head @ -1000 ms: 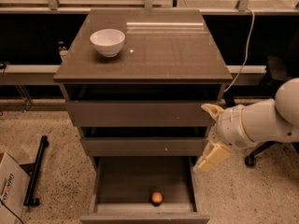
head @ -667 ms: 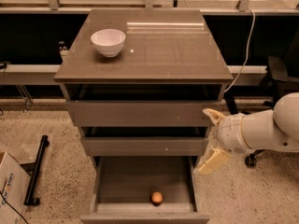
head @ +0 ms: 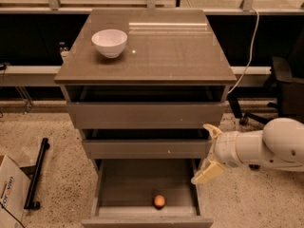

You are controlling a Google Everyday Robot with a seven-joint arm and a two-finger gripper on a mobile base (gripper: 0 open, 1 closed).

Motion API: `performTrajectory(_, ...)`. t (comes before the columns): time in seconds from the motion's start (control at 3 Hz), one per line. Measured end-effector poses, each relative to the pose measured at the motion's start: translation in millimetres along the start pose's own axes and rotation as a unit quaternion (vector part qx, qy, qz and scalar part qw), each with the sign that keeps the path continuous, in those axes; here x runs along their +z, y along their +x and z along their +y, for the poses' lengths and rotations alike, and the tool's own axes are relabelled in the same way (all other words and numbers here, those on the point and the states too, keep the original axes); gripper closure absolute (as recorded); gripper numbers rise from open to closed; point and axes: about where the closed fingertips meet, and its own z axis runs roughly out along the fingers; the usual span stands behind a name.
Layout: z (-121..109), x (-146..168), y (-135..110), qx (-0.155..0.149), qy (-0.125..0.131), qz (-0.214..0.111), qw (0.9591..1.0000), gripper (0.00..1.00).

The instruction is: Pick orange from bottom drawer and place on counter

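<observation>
The orange [head: 159,201] lies in the open bottom drawer [head: 110,192], near its front wall and a little right of the middle. The counter [head: 180,56] is the glossy grey-brown top of the cabinet. My gripper [head: 209,152] hangs at the right side of the cabinet, level with the middle drawer front, above and to the right of the orange. Its two cream fingers are spread apart and hold nothing. One fingertip [head: 210,128] points up, the other fingertip [head: 205,175] points down over the drawer's right edge.
A white bowl [head: 109,42] stands on the counter's left part. The two upper drawers [head: 142,115] are pulled out a little. A cardboard box [head: 10,194] and a black bar [head: 36,175] lie on the floor at left. An office chair [head: 280,87] and a cable [head: 249,51] are at right.
My arm and gripper have moved down and slightly left, closer to the open bottom drawer. The orange and bowl have not moved.
</observation>
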Motion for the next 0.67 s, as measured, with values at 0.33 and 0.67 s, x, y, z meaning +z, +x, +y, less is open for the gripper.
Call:
performTrajectory(0.33,4.6,48.5,32.5,0.039,-0.016,-0.013,0.9990,0.00)
performTrajectory(0.67,4.6,48.5,32.5,0.039,-0.016,-0.013,0.9990,0.00)
